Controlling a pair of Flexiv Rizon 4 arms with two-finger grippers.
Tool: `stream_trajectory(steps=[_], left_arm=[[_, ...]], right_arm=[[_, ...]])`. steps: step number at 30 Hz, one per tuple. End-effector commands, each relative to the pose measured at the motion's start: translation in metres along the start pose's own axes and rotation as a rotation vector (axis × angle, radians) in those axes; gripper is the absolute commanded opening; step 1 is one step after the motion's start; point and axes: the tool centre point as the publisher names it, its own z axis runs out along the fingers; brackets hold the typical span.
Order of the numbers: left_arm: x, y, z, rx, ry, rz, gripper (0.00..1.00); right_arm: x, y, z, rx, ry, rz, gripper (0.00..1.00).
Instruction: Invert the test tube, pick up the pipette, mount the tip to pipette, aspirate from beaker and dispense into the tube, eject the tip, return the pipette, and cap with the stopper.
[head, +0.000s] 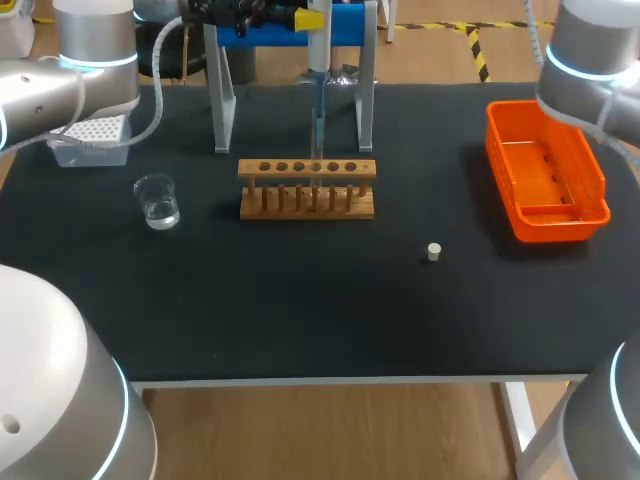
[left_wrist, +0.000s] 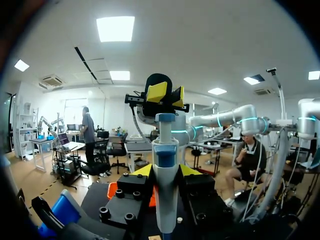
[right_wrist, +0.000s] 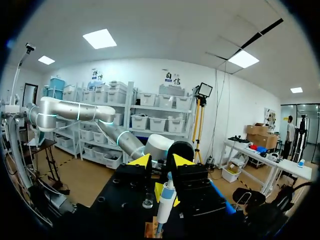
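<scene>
Left claw (left_wrist: 165, 171) is clamped on the pipette (head: 317, 50), with a yellow fingertip pressed on each side of the white body just under the blue band. We see the pipette upright at the back of the tabletop (head: 300, 300), in front of the blue stand (head: 221, 90). Its thin lower end reaches down to the row of holes in the wooden rack (head: 307, 190). We cannot tell whether it enters a hole or stops just above, or whether any glass stands in that hole. In both wrist views the pipette's lower end is cut off. Right claw (right_wrist: 161, 161) sits beyond and above the pipette's top knob, its fingers apart with nothing between them. From the head view it is out of frame, and only the black block and one yellow tip of the left claw show at the top edge. The beaker (head: 157, 202) holds a little clear liquid and stands off to the left of the rack. The tip box (head: 92, 135) behind it is partly covered by the left arm. The small stopper (head: 434, 251) lies alone on the tabletop between the rack and the orange basket (head: 560, 225).
</scene>
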Motion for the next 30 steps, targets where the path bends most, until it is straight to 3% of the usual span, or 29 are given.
stream_trajectory(steps=[1,8,13,19,23,30], left_arm=[[-0.003,-0.001,-0.002,-0.002,0.008,-0.001,0.0],[-0.003,-0.001,-0.002,-0.002,0.008,-0.001,0.0],[-0.003,-0.001,-0.002,-0.002,0.008,-0.001,0.0],[-0.003,-0.001,-0.002,-0.002,0.008,-0.001,0.0],[-0.003,-0.001,-0.002,-0.002,0.008,-0.001,0.0],[-0.003,-0.001,-0.002,-0.002,0.008,-0.001,0.0]], right_arm=[[0.018,-0.011,-0.035,-0.018,-0.021,-0.019,1.0],[0.026,-0.046,-0.07,0.012,-0.034,-0.05,1.0],[0.028,-0.086,-0.078,0.072,-0.033,-0.054,1.0],[0.03,-0.142,-0.068,0.133,-0.014,-0.039,1.0],[0.025,-0.174,-0.058,0.144,-0.045,-0.024,1.0],[0.018,-0.214,-0.035,0.197,-0.05,-0.068,1.0]])
